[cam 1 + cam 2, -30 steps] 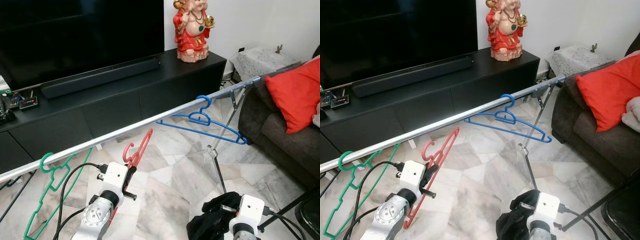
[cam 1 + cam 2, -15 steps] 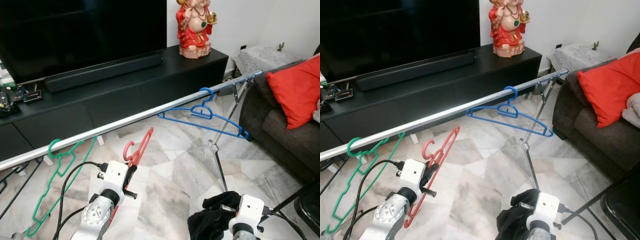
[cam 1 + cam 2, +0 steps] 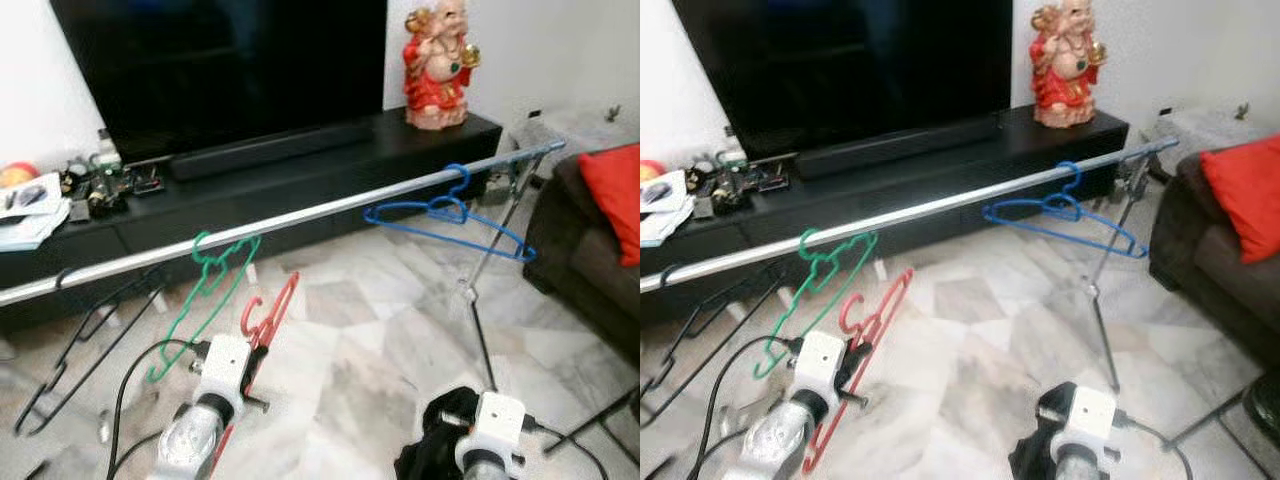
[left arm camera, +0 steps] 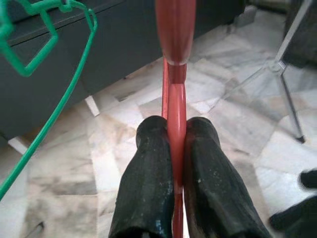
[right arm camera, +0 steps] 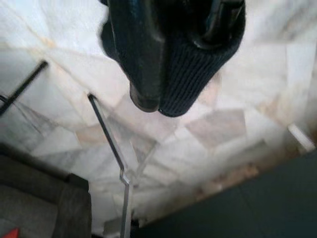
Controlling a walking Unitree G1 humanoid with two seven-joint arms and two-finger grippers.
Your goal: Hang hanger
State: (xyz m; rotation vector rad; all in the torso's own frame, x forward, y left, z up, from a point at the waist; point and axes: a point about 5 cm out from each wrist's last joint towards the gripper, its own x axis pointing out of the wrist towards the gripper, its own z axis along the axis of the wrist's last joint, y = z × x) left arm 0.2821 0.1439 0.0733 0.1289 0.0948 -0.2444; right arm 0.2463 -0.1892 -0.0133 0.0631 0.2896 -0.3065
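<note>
A red plastic hanger [image 3: 272,313] stands tilted, its hook [image 3: 250,308] just below the silver rail [image 3: 320,213]. My left gripper [image 3: 251,358] is shut on its upper arm near the hook; in the left wrist view the fingers [image 4: 148,163] pinch the red bar [image 4: 176,59]. On the rail hang a green hanger [image 3: 205,290], a blue hanger [image 3: 450,212] further right, and a black wire hanger [image 3: 70,345] at the far left. My right gripper [image 3: 440,465] is low at the bottom, shut on a bunched black knit cloth [image 5: 198,64].
A long black TV cabinet [image 3: 300,175] with a big dark TV stands behind the rail. On it are a red statue [image 3: 440,55] and small clutter [image 3: 90,185]. A dark sofa with a red cushion [image 3: 615,185] is at the right. The rack's leg [image 3: 480,320] stands on marble floor.
The whole picture has shifted right, so the camera has turned left; the black wire hanger and the cabinet's left end have come into sight. The red hanger stays held below the rail.
</note>
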